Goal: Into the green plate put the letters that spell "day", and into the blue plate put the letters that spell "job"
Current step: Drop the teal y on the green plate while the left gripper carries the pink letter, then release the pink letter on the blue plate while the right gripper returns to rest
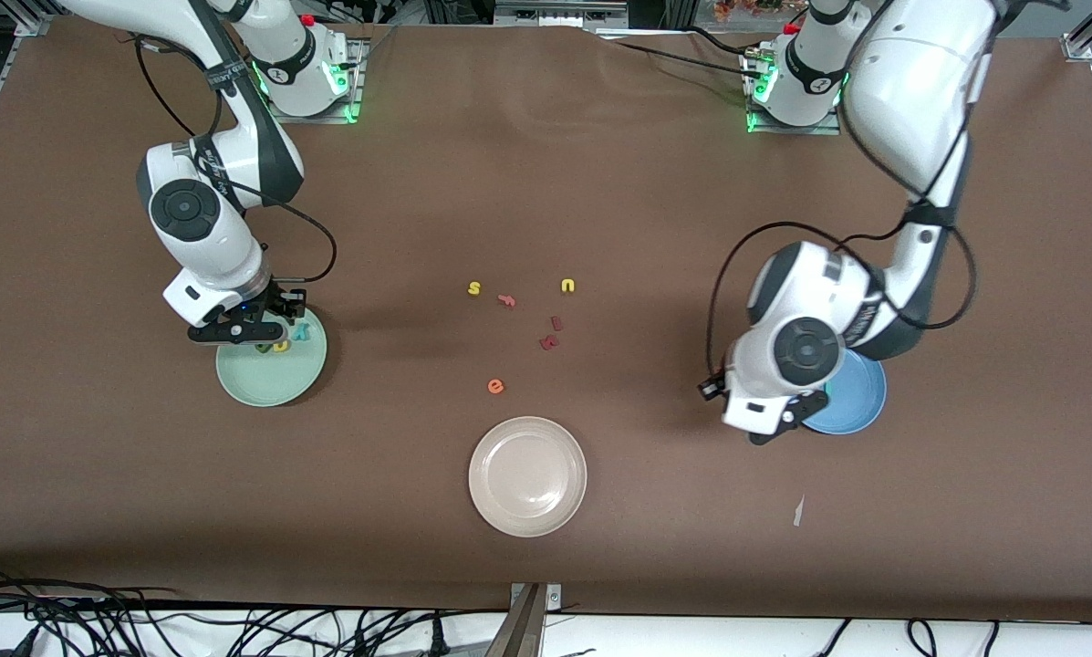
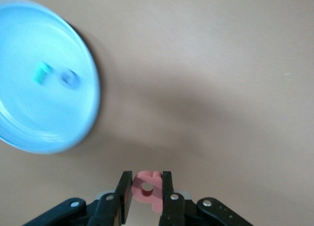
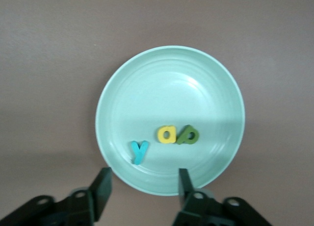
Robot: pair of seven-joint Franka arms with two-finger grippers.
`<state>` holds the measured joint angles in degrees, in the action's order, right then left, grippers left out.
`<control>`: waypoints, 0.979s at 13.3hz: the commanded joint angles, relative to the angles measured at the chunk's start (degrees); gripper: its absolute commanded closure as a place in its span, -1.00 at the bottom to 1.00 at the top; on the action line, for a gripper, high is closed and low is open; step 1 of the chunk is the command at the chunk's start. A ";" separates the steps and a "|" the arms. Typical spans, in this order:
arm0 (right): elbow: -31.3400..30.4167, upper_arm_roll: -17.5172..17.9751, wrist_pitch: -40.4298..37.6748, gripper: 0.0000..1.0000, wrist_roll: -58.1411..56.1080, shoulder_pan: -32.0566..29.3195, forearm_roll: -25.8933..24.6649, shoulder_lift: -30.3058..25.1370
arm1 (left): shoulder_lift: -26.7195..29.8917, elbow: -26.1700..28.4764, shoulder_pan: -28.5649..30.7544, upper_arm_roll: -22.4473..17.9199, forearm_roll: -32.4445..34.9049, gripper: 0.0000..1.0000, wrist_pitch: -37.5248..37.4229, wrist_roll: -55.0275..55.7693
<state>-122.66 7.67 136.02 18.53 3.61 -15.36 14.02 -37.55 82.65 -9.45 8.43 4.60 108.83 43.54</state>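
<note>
Left gripper [image 2: 145, 192], jaws clamped on pink b [image 2: 147, 189], should centre over blue plate [image 2: 29, 113] before letting go; right gripper [image 3: 142, 187], jaws apart, over green plate [image 3: 117, 88].

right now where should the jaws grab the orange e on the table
Likely from straight above, jaws closing across the outer edges of the orange e. It lies flat on the brown table, apart from the dark red letters, so only its thin sides offer grip.

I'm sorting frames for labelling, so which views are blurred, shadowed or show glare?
Left wrist view: blue plate and its two letters smeared, pink b in the left gripper sharper. Right wrist view: crisp; a shadow edge crosses the green plate. Front view: soft glare on the beige plate.
</note>
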 commanded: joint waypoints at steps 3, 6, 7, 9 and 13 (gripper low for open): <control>4.77 0.77 -5.03 -1.00 -1.13 -0.63 7.19 -1.72 | 7.23 10.33 11.29 0.62 1.73 0.66 2.94 -24.79; 14.78 0.86 -18.02 -1.00 -1.22 -0.63 11.92 -2.50 | 6.70 14.90 12.53 0.62 5.59 0.55 10.42 -25.97; 18.90 0.86 -23.64 -1.00 -1.31 -0.63 12.55 -2.85 | 6.18 14.82 13.23 0.62 5.60 0.34 10.52 -25.88; 27.43 0.51 -35.50 -1.00 -1.83 -0.63 14.73 -3.56 | 5.38 13.86 14.20 0.71 4.63 -1.00 10.52 -25.44; 35.54 -8.26 -49.69 -1.00 -10.52 -0.10 18.88 -7.95 | 5.64 12.62 14.46 0.71 4.45 -1.00 8.60 -25.53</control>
<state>-89.99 2.79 90.81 12.52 3.57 1.44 7.04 -32.57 95.86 4.37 8.46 8.34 119.03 18.23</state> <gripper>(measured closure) 0.000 0.264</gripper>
